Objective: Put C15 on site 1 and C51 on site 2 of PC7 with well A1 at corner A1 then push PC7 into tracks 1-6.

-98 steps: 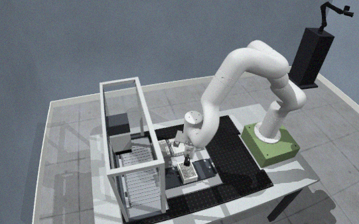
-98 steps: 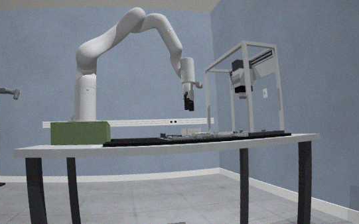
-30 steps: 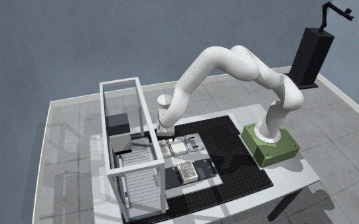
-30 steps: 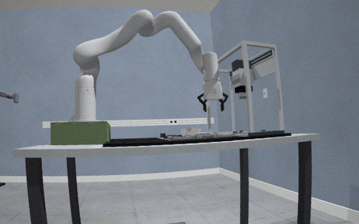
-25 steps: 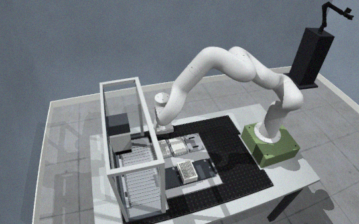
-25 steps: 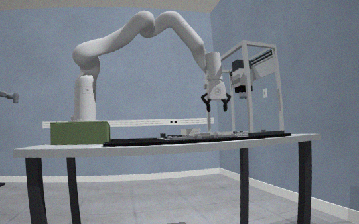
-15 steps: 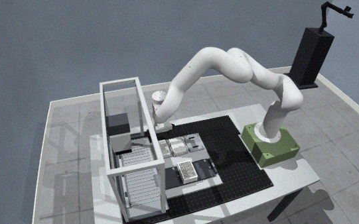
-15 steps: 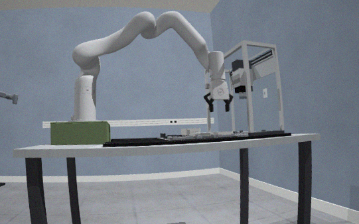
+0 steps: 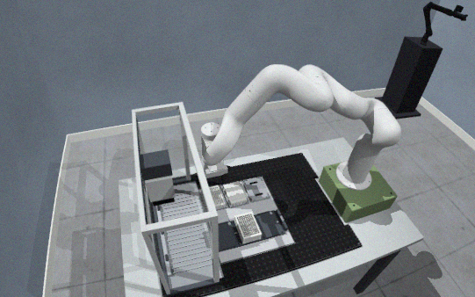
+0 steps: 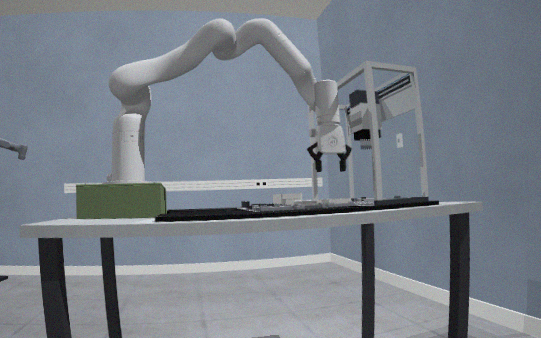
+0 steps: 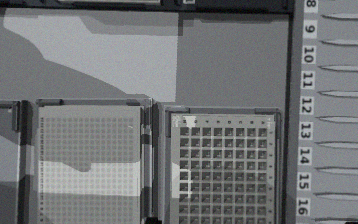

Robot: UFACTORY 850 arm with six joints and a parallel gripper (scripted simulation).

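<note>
Pincer (image 10: pixel 329 161) hangs wide apart, holding nothing, high over the white worktop (image 10: pixel 250 223) in a blue-walled room. The white arm (image 9: pixel 281 88) bends down from its green block (image 9: pixel 370 201). Below, C15 (image 11: pixel 223 167) with square holes sits in its nest beside fine-dotted C16 (image 11: pixel 89 165). C51 (image 9: pixel 248 226) rests on dark PC7 (image 9: pixel 277 223).

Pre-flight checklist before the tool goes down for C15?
1. Tool open and holding nothing: ok.
2. Tool high above the nests, with room to descend: ok.
3. C15 square in its nest beside the track numbers, looks flat: ok.
4. Tool centred over C15 and not C16: cannot tell, the fingers are out of the wrist view.
5. C51 already on the middle site of PC7: ok.
6. PC7's end site toward the arm base bare for C15: ok.
</note>
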